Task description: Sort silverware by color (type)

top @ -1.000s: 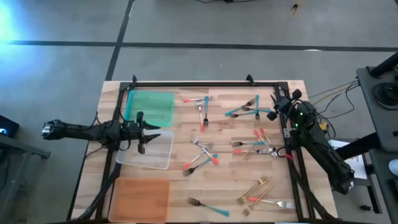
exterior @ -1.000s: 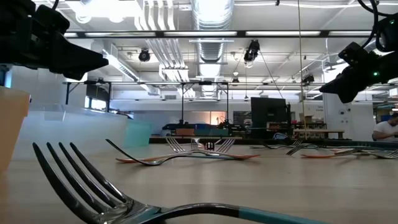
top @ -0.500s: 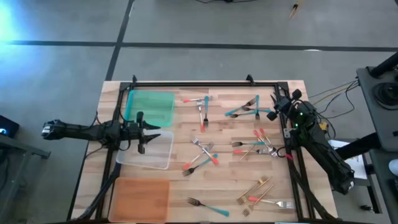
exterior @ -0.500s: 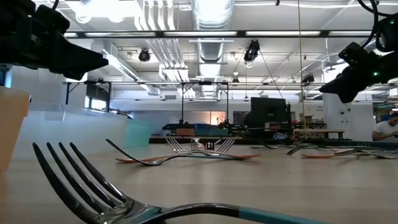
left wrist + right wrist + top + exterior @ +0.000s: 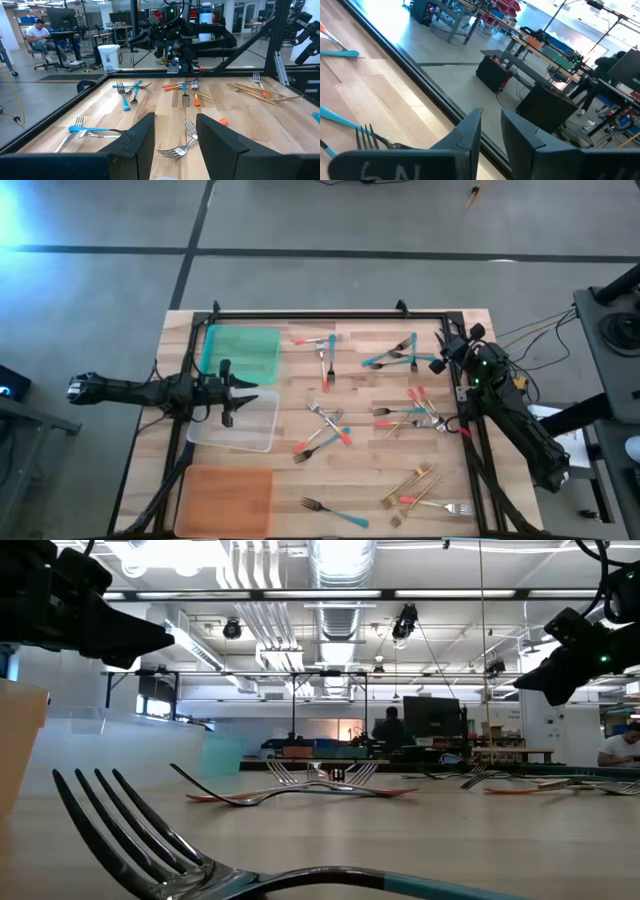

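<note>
Forks (image 5: pixel 322 423): glossy metal tines; table (image 5: pixel 370 470): pale matt wood planks.

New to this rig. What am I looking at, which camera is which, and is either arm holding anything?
Two dark robot arms work at a wooden table. The high view looks straight down; the low view sits at tabletop height; each wrist view looks forward past that arm's own two fingers. The left gripper hovers over a clear tray, between a green tray and an orange tray. The right gripper waits at the table's right edge. Both show a gap between the fingers with nothing in it. Small forks with teal or red handles, plus gold forks, lie scattered, none in the trays.
</note>
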